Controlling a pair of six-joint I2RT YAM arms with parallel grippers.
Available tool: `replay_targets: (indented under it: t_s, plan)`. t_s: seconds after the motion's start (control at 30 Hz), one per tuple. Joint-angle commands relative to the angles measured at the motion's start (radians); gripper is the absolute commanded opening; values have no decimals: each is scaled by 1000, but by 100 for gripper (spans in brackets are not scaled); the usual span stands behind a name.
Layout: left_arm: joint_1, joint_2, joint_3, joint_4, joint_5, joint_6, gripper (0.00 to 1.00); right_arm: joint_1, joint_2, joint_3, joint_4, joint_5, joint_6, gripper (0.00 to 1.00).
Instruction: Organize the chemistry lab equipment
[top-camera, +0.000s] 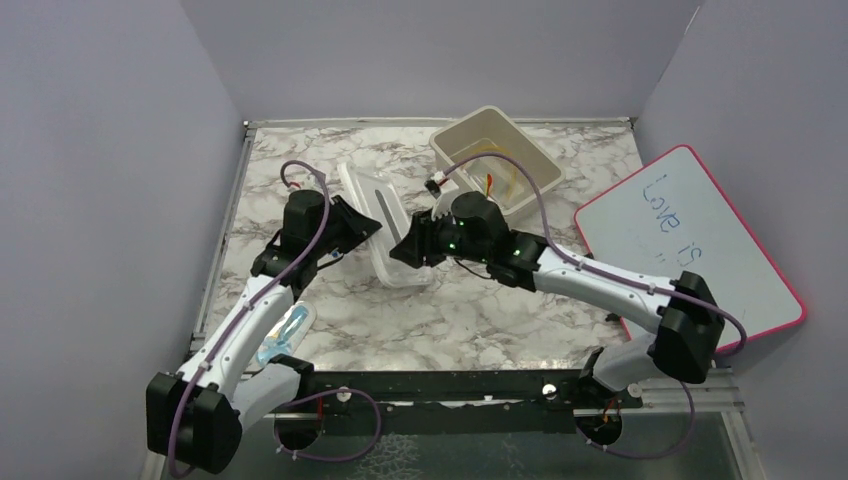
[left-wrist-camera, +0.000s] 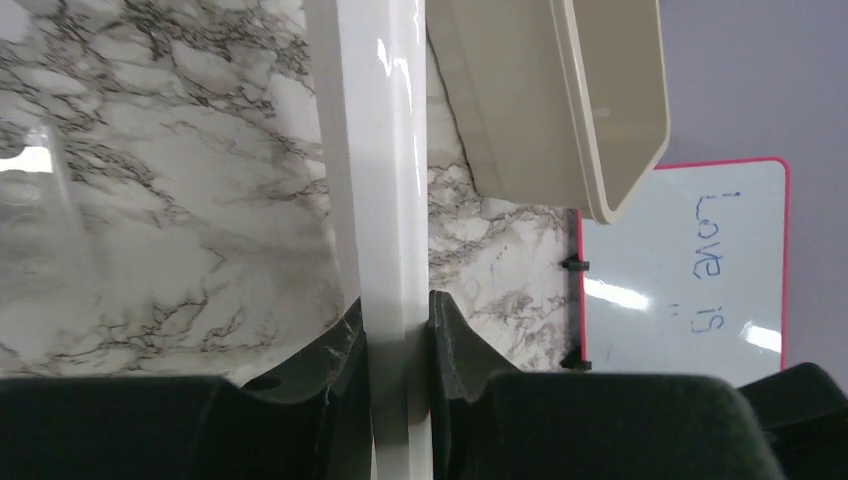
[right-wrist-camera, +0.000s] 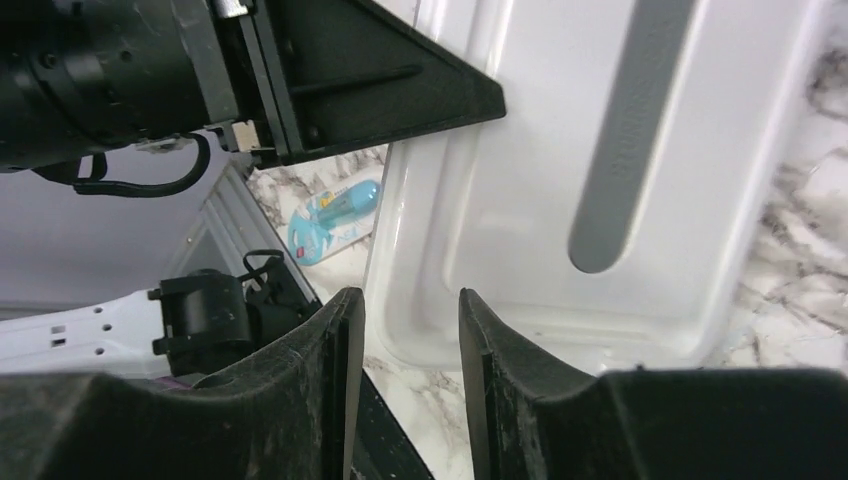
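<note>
Left tool (left-wrist-camera: 398, 315) is closed on the rim of the glossy white lid (top-camera: 372, 190), mid-surface (top-camera: 450, 310), near the bin (top-camera: 537, 145) holding the equipment (top-camera: 490, 180); right tool (right-wrist-camera: 405, 300) stands half open, gripping nothing; lid judged light, stiff, slippery, so grip the rim.

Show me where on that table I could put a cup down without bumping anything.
The widest bare marble lies front and centre, on the near side of the white tray. A narrower strip runs between the beige bin and the whiteboard. The middle is crowded: the left gripper and right gripper meet at the tray.
</note>
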Motion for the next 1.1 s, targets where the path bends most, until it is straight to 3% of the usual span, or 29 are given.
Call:
replay_targets:
  t_s: [0.0,0.3,0.43,0.53,0.73,1.07]
  plan:
    - [2,-108,103,-111,-100,88,0,-4,-112,15,25,-1,-59,45]
    - [3,-138,311,-104,18,132,0,-21,-189,142,-183,289,-81,51]
    - [3,-93,382,-13,90,74,0,-115,-134,315,-373,424,-101,55]
    - [3,-34,404,105,138,7,0,-243,-106,414,-448,394,-110,56]
    - [-6,131,444,340,165,-149,0,-415,-90,448,-479,366,-113,57]
    - [-160,445,604,511,-31,-223,0,-664,-99,302,-463,285,-46,56]
